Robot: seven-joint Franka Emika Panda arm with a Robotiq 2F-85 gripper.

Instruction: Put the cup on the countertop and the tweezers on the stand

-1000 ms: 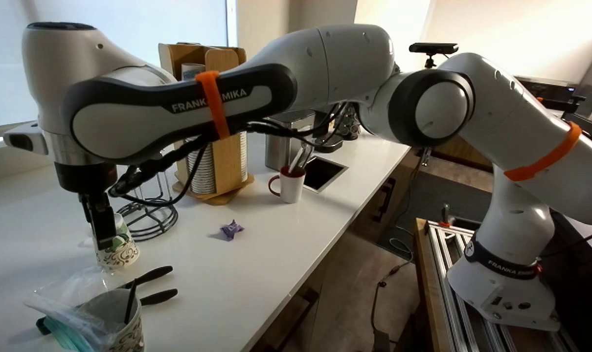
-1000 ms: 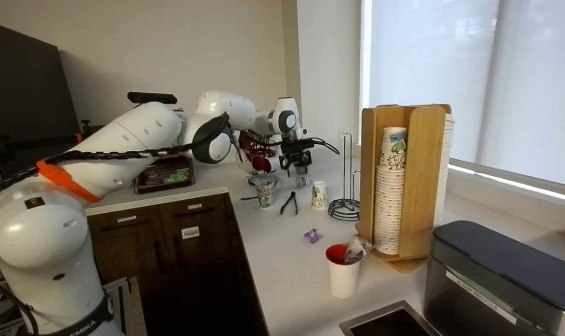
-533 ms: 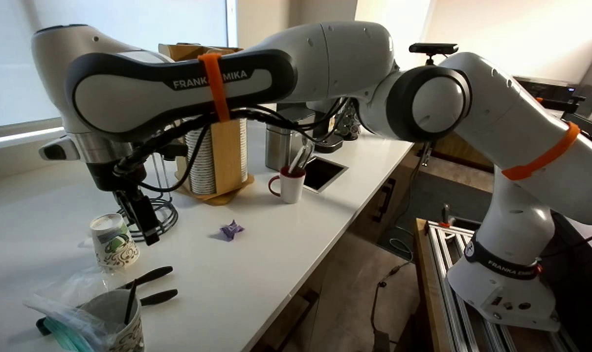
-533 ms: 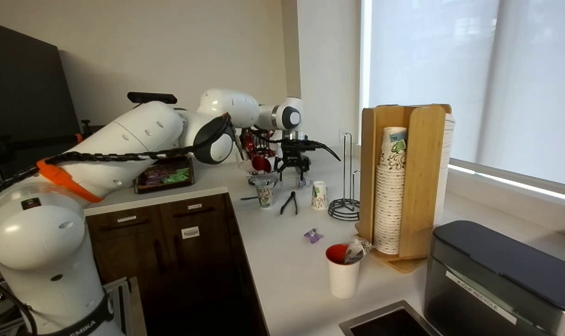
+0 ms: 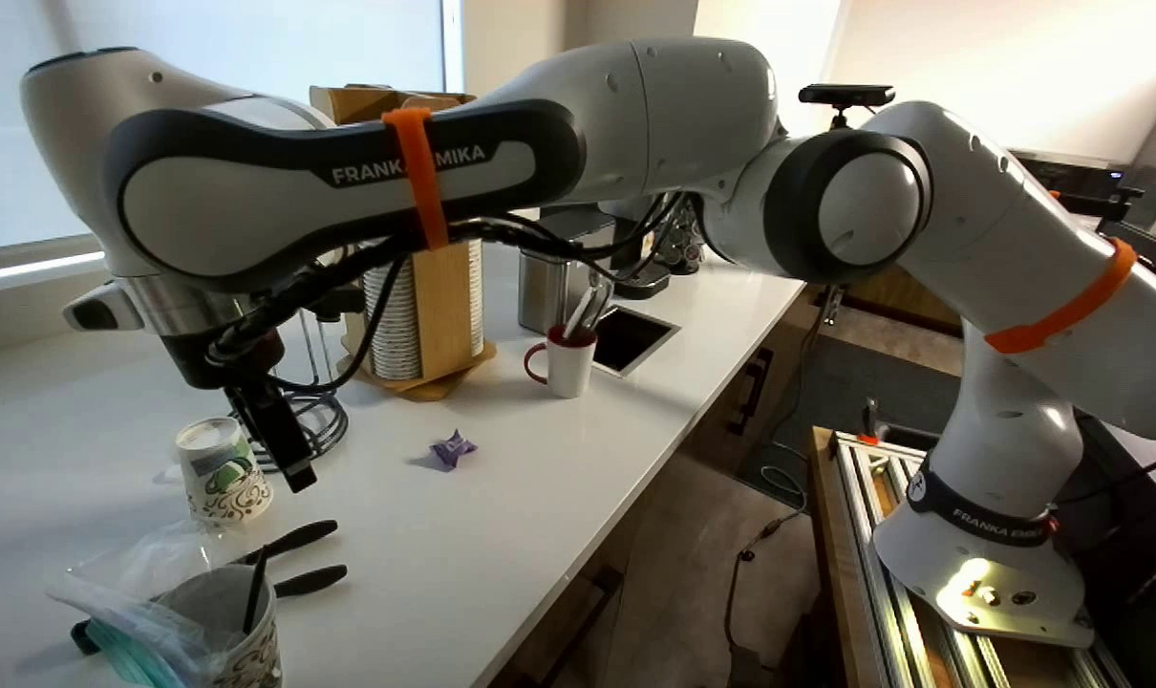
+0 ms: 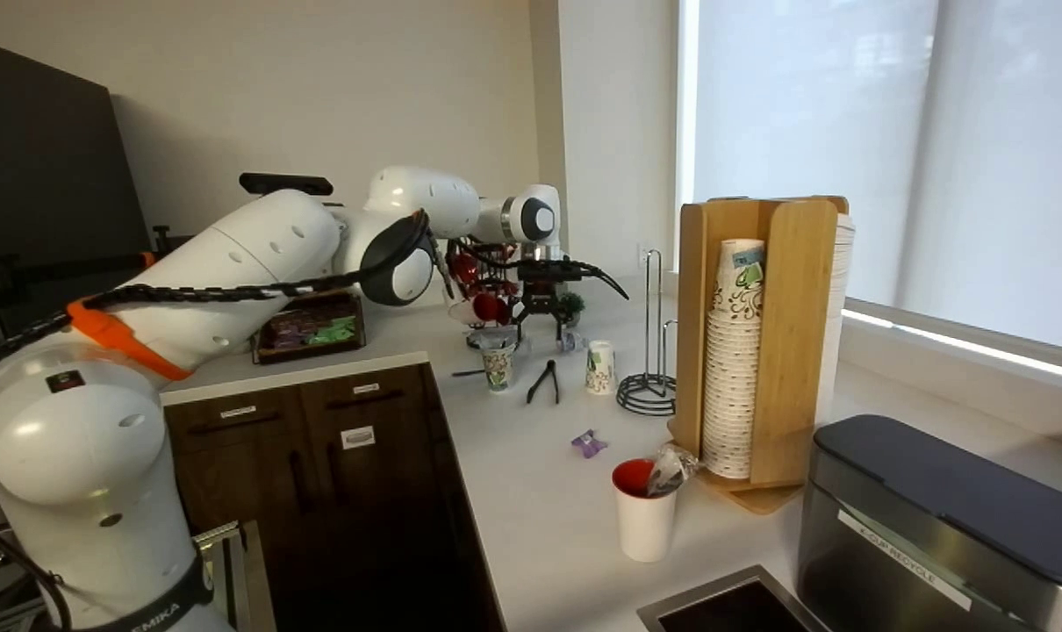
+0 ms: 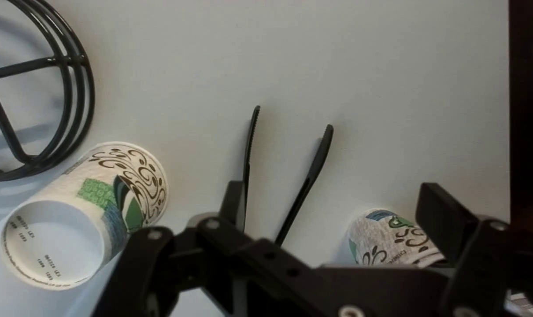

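Hovering with gripper (image 7: 334, 198) spread, holding nothing — probably for tweezers (image 7: 318, 163); centre over them — descend clear of upturned cup (image 7: 101, 198).

In an exterior view, a shaded window (image 6: 891, 149) is glowing at right; dark-wood cabinets (image 6: 320, 491) are standing at left.

in wrist view, stand (image 7: 75, 60) cut off upper left, tweezers (image 7: 319, 158) hidden at joined end by hand (image 7: 332, 204)
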